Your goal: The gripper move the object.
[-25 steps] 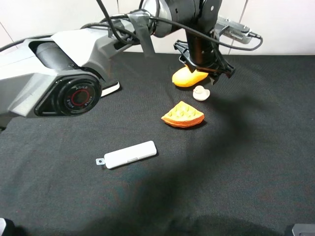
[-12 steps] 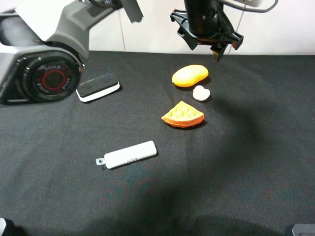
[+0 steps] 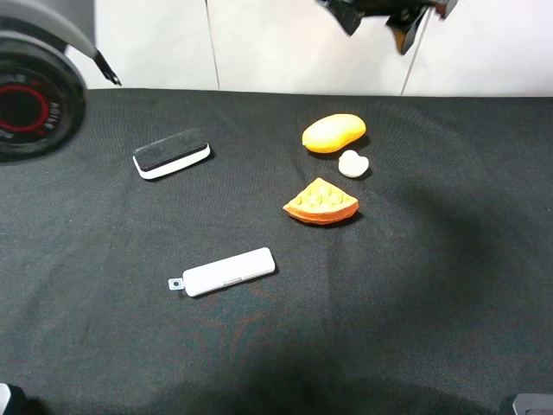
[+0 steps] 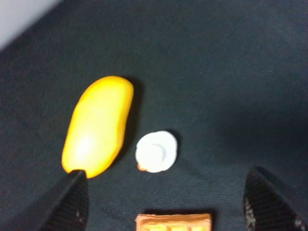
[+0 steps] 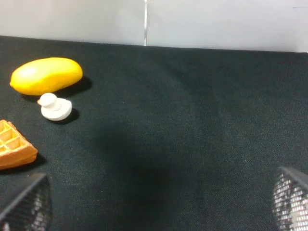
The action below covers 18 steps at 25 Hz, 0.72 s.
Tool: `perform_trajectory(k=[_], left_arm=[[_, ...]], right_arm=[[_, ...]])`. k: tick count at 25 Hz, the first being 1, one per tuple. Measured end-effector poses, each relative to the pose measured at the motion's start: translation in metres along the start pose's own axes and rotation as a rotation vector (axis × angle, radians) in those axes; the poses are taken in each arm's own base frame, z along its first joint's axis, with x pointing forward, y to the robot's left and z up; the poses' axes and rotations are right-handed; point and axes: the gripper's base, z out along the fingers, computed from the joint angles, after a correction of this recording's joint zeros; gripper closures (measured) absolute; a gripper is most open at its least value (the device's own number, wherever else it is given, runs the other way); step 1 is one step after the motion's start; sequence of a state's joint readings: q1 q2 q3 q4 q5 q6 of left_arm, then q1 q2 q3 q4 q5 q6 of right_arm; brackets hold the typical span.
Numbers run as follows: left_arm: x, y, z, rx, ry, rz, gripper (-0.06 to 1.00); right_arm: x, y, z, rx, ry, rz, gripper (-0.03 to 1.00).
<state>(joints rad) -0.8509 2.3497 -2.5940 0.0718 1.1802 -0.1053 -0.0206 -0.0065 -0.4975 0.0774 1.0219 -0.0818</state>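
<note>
The object point(image 3: 352, 163), a small cream-white two-lobed lump, lies on the black cloth between the orange mango shape point(image 3: 333, 132) and the waffle wedge point(image 3: 320, 202). My left gripper point(image 3: 376, 22) hangs high above it at the top edge of the exterior view, open and holding nothing. The left wrist view looks straight down on the object point(image 4: 156, 151), with the gripper point(image 4: 168, 199) and its two fingertips point(image 4: 72, 202) far apart. In the right wrist view, the right gripper point(image 5: 159, 202) is open and stands well to the side of the object point(image 5: 54, 107).
A flat white rectangular case point(image 3: 226, 271) lies nearer the front, and a black-and-white eraser block point(image 3: 172, 153) sits at the left. The left arm's grey joint point(image 3: 30, 95) fills the upper left corner. A white wall rises behind the table.
My left gripper has risen from just over the mango and the object to high above them, still open. The gripper has moved almost straight up. The object has not moved.
</note>
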Motion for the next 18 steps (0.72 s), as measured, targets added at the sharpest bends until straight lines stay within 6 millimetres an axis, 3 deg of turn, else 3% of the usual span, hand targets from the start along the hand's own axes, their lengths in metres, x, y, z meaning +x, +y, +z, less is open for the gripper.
perform_trajectory(k=[5, 13, 18], left_arm=[[-0.002, -0.011, -0.023, 0.019, -0.034, 0.017, 0.24], [0.017, -0.012, -0.016, 0.003, 0.081, 0.031, 0.24], [0.034, 0.001, -0.021, -0.044, 0.155, 0.029, 0.24]], right_arm=[[0.000, 0.000, 0.000, -0.001, 0.000, 0.001, 0.27], [0.000, 0.000, 0.000, -0.003, 0.000, 0.002, 0.27], [0.000, 0.000, 0.000, -0.003, 0.000, 0.002, 0.27]])
